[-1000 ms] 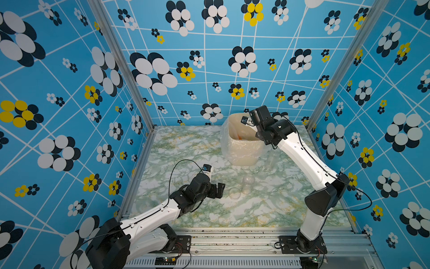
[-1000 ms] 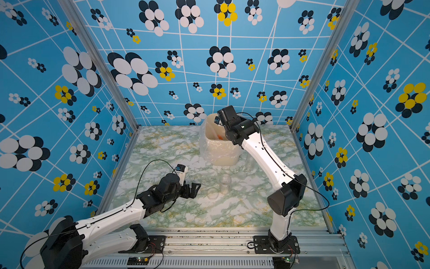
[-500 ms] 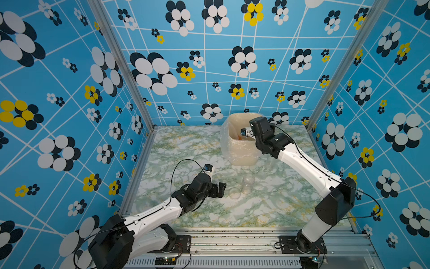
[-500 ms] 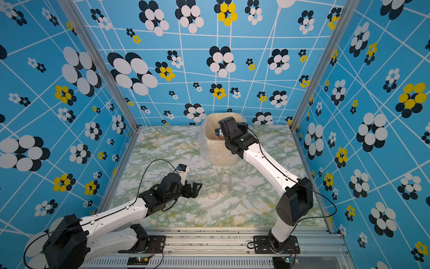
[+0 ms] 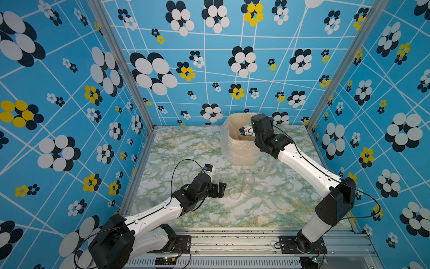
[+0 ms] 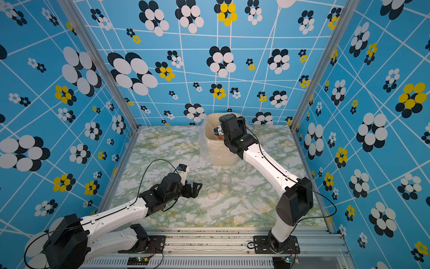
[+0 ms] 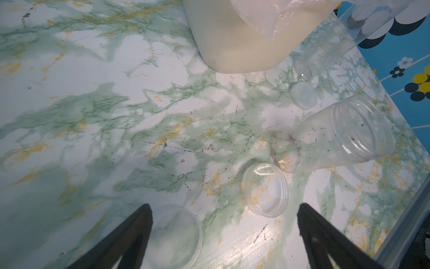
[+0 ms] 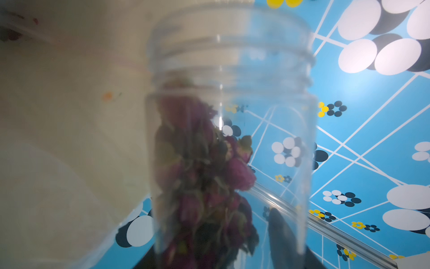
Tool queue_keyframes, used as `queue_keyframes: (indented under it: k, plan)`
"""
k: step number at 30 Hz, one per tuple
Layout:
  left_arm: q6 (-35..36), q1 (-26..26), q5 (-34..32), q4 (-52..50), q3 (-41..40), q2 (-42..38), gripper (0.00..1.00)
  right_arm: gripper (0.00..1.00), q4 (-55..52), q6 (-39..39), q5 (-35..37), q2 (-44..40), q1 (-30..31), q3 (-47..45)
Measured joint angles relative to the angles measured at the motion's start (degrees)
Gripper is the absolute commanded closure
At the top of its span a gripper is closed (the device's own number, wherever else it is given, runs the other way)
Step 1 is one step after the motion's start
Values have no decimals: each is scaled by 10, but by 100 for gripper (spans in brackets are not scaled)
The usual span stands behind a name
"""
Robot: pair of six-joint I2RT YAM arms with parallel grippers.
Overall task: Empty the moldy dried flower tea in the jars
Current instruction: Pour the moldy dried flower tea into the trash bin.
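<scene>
Tea (image 8: 202, 186), dark red-purple dried buds, sits inside the jar (image 8: 232, 104) that the right gripper (image 8: 223, 255) clasps near its base. We see one finger (image 8: 279, 233) pressed against the clear wall. The jar's long axis runs across the gripper's fingers, and its threaded, lidless mouth points toward the wrist camera's side. The buds lie heaped along the side of the jar nearest the beige inner wall of the bin (image 8: 69, 116), from the base up to the neck. In both top views the right wrist reaches over the bin's rim at the far side of the table (image 5: 186, 151) and hides the jar, so we cannot tell its tilt there. The left gripper (image 7: 223, 205) hovers low over the table with its fingers spread wide, gripping nothing; a second lid (image 7: 176, 233) lies on the marble beneath it. Ahead of it an empty jar (image 5: 247, 184) stands upright, mouth up, with a clear lid (image 5: 234, 193) lying flat just beside it.
</scene>
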Motion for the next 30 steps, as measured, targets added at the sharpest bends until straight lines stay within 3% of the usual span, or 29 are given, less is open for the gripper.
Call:
queue_keyframes:
  k: [19, 30]
  plan:
    - [-2, 4, 6, 16, -6, 0, 1, 100, -51, -133, -22, 0, 0, 21]
    - [-7, 10, 12, 35, -17, 0, 1, 100, -133, -158, -29, 18, 0, 95]
